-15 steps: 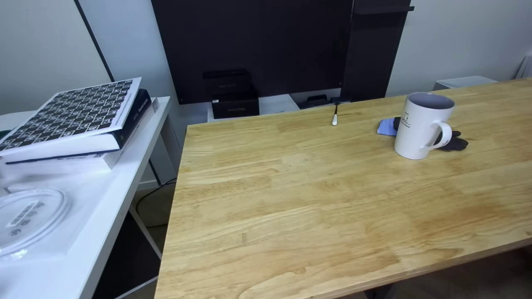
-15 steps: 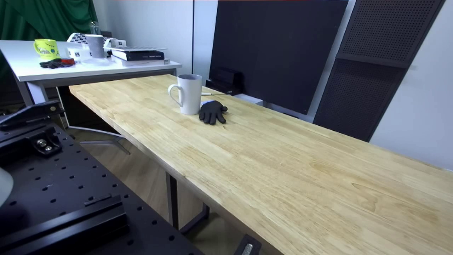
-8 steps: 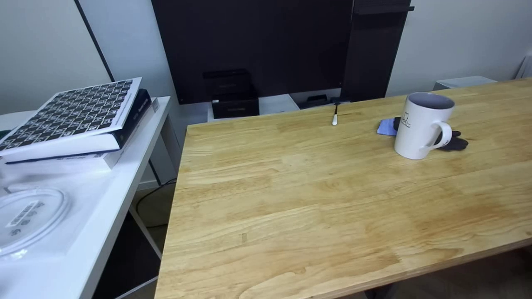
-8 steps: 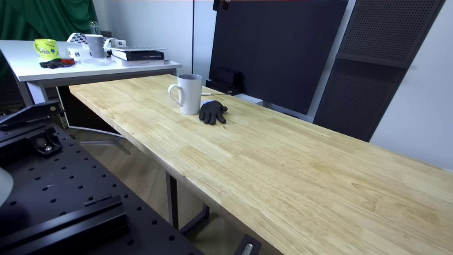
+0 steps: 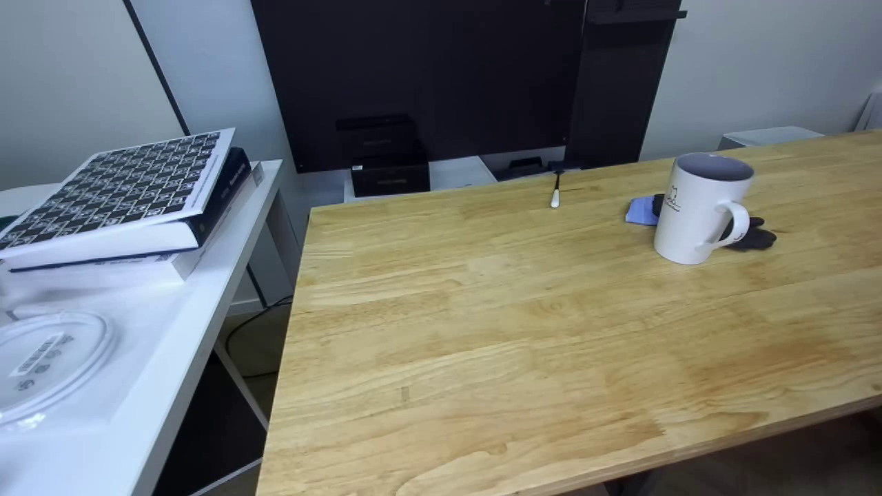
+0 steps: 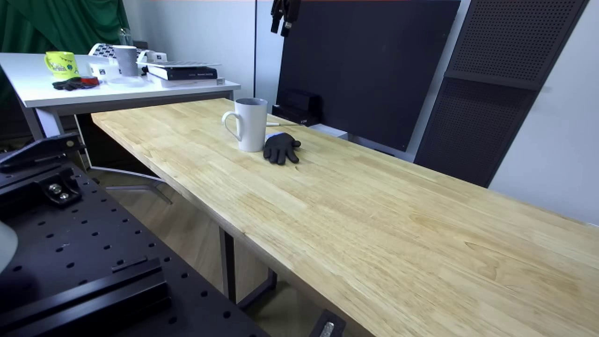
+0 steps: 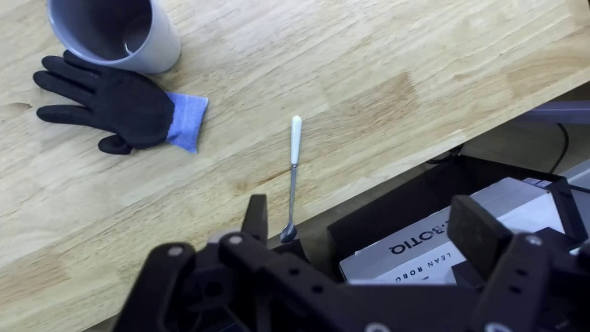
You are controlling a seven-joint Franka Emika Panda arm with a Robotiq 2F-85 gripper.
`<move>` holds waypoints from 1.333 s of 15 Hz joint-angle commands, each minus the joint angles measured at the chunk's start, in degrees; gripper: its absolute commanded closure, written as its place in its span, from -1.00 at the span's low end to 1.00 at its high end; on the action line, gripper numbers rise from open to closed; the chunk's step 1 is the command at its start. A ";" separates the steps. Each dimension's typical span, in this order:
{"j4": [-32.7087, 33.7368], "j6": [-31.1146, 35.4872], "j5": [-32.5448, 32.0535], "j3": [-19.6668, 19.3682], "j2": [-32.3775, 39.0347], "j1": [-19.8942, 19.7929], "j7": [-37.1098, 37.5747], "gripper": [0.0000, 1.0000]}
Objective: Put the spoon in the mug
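Spoon [image 7: 295, 157] lies across the edge of the worktop [image 7: 359, 55]; we see its white handle on the wood and its metal bowl jutting past the rim. Near it we find 1 black glove [image 7: 129, 108] with a blue cuff, just beside the upright white mug [image 7: 164, 41]. Well above, we see our tool [image 7: 365, 224], its 2 fingers spread wide.

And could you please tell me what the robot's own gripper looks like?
In the wrist view, the gripper is black, with two jointed fingers ending in flat, blocky black pads. Pale round screw heads and small dark holes dot it. I can make out no lettering or cable on it. The arm itself I cannot make out clearly.
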 commanded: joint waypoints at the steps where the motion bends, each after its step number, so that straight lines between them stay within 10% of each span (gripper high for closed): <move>1: -2.26 2.29 1.63 0.31 0.36 -0.14 2.01 -1.00; 20: -8.07 5.96 -0.48 -2.27 1.89 1.47 2.64 -1.00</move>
